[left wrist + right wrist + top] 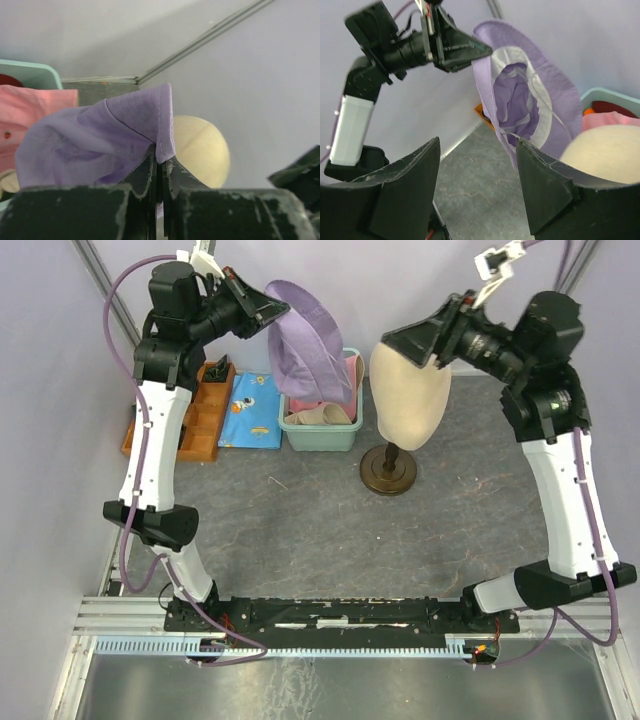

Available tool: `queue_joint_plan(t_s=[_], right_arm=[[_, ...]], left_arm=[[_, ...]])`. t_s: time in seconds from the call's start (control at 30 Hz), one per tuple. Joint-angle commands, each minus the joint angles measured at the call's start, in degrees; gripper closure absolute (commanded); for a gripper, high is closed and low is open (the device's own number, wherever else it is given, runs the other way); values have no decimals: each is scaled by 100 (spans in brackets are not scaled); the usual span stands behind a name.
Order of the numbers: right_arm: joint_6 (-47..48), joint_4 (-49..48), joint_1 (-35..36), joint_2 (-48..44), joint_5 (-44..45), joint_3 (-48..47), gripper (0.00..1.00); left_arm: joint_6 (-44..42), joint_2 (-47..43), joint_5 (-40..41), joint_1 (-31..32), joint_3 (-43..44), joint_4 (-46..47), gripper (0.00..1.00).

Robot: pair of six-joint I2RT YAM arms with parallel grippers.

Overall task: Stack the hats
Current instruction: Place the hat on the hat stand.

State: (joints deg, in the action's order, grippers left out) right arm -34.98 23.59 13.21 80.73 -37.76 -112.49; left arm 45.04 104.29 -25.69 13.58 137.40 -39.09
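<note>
Brim of lavender hat (305,340) in left jaws, over bin (320,435)

Five hats (lavender (305,340), pink (615,120), dark red (615,106), orange (588,111), beige (322,417)), one mannequin head (410,390), one bin (320,438), one folded cloth (252,410).

The lavender bucket hat (305,335) has a paler ring inside; the pink hat (35,107) bears a tiny strawberry. The bin (320,437) is mint green, the folded cloth (252,412) blue-patterned.
</note>
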Motion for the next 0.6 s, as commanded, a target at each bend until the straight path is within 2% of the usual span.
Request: queue_joint_plan(t_s=[0.0, 0.13, 0.23, 0.47, 0.53, 0.57], right_arm=[[1030, 1030, 802, 380, 485, -562, 30], [1617, 1360, 1614, 622, 1205, -733, 23], [1904, 1597, 2047, 884, 1608, -1028, 22], [1960, 1590, 2379, 1249, 2024, -1399, 22], [1892, 1550, 2408, 1337, 2085, -1491, 27], [1847, 1559, 2427, 1426, 2105, -1572, 35]], left_arm=[[843, -420, -731, 14, 56, 645, 97], [1182, -557, -925, 20, -3, 911, 97], [1309, -614, -1051, 18, -23, 966, 97], [1339, -646, -1126, 13, -29, 957, 97], [1318, -639, -1131, 15, -73, 961, 97], [1304, -634, -1139, 15, -102, 960, 97]])
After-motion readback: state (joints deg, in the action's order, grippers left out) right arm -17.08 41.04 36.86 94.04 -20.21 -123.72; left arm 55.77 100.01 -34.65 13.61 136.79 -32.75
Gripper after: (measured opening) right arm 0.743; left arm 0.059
